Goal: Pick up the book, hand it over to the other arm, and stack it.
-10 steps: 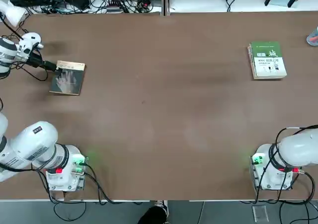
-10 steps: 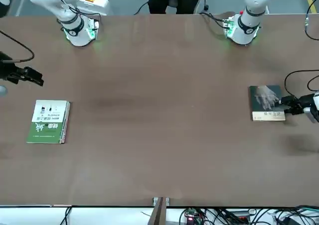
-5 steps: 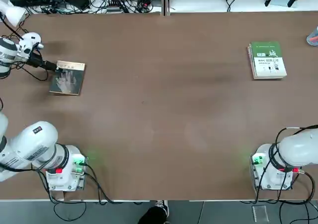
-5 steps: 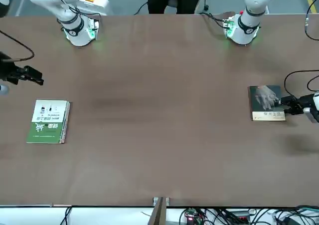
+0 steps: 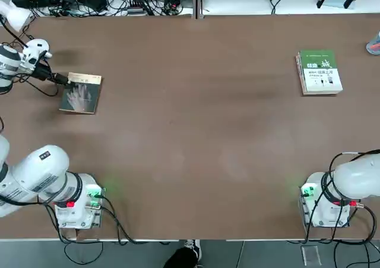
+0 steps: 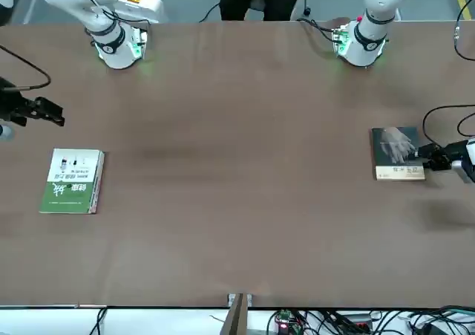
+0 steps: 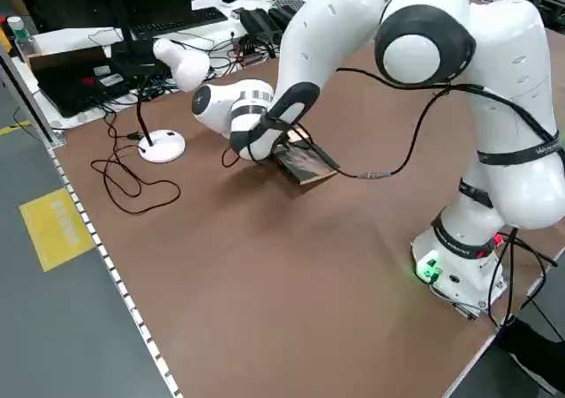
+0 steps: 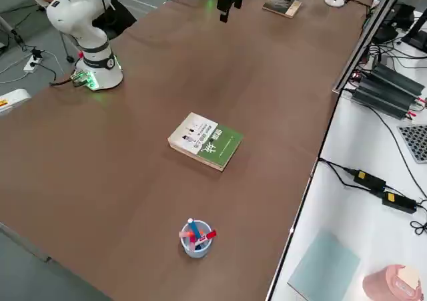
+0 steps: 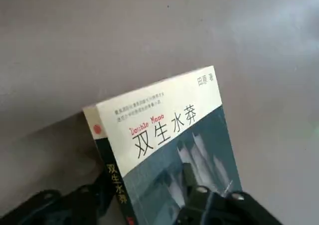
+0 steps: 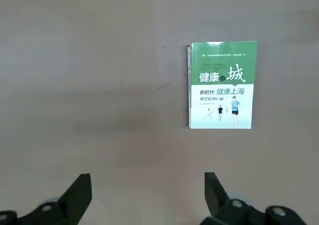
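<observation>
I am grasping the book at upper left of the tabletop with the left pincer, closing on its edge; next lifting needs care. The right pincer is hanging released.

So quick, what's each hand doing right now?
Left hand: closing on the book, one finger above, one below.
Right hand: open, holding nothing.

A big brown table in a work room.
A white desk lamp stands at one end with black wires behind. The floor is grey with a yellow mark. A white bench runs alongside.
</observation>
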